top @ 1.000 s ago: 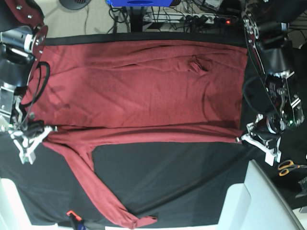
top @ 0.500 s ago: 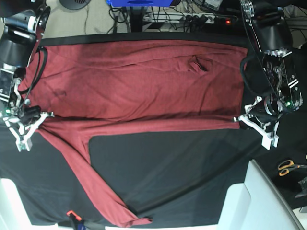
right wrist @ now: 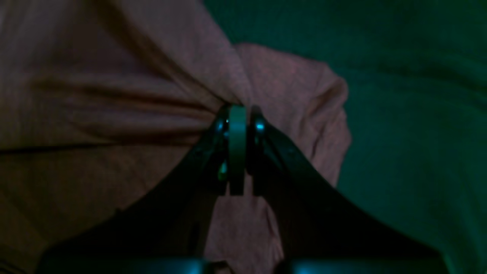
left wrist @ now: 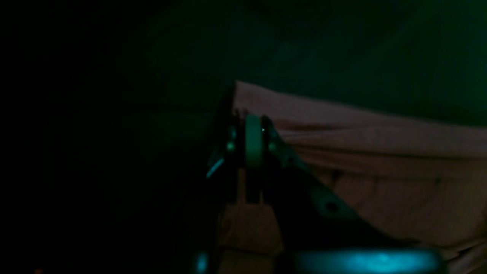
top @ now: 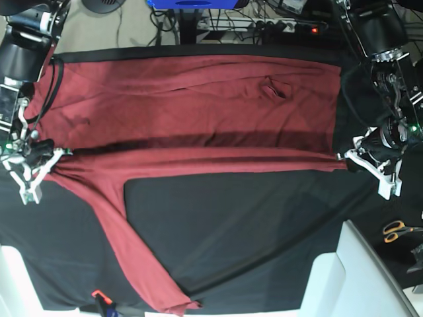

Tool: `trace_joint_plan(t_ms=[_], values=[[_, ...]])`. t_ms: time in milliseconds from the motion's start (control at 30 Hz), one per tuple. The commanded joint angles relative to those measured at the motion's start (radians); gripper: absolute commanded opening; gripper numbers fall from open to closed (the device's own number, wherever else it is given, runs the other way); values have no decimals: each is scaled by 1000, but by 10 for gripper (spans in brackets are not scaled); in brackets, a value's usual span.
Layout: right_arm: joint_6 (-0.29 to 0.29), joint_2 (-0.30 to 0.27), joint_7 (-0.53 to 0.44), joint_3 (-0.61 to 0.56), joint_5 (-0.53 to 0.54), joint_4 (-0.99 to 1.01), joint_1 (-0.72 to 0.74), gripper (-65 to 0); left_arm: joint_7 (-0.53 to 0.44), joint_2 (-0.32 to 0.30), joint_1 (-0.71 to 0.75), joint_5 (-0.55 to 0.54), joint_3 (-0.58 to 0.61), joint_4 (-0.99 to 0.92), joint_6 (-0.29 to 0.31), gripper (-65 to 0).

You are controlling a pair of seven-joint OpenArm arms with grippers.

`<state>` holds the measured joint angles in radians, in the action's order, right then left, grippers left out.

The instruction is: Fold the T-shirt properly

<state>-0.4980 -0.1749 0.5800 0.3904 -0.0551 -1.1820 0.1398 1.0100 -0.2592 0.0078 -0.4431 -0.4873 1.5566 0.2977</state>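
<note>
The brick-red T-shirt [top: 198, 105] lies spread across the back half of the black table cloth. Its near edge is raised and stretched taut between my two grippers. At the view's right, my left gripper [top: 346, 158] is shut on the shirt's edge corner. In the left wrist view the jaws [left wrist: 249, 116] pinch the cloth [left wrist: 380, 152]. At the view's left, my right gripper [top: 61, 154] is shut on bunched fabric near the sleeve's root. The right wrist view shows the gripper [right wrist: 237, 109] closed on gathered folds [right wrist: 114, 76]. One long sleeve [top: 129, 244] trails diagonally to the front edge.
Black table cloth [top: 251, 224] covers the table. A white box [top: 360, 277] stands at the front right, with orange-handled scissors [top: 396, 230] beside it. An orange-tipped tool [top: 99, 296] lies at the front left. Cables and a power strip [top: 264, 25] run behind the table.
Both grippers have carried the shirt's near edge toward the back of the table. The folded strip has moved up over the body and the trailing sleeve has been dragged along.
</note>
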Motion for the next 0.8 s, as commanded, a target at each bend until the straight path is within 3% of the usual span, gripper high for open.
trace_joint_plan(t_ms=[0, 133, 233, 600, 767], values=[[5, -16, 1, 5, -1, -31, 14, -644, -10, -12, 5, -6, 0, 25, 1, -650], [5, -4, 51, 5, -1, -71, -4, -644, -12, -4, 44, -6, 2, 29, 1, -650], [5, -2, 54, 5, 1, -92, -29, -644, -13, 22, 62, -6, 2, 29, 1, -650], [11, 42, 54, 8, -1, -97, -88, -644, -18, 25, 83, -6, 2, 21, 1, -650], [11, 53, 56, 69, -5, -92, -88, -644, -18, 48, 85, 5, 0, 20, 1, -650]])
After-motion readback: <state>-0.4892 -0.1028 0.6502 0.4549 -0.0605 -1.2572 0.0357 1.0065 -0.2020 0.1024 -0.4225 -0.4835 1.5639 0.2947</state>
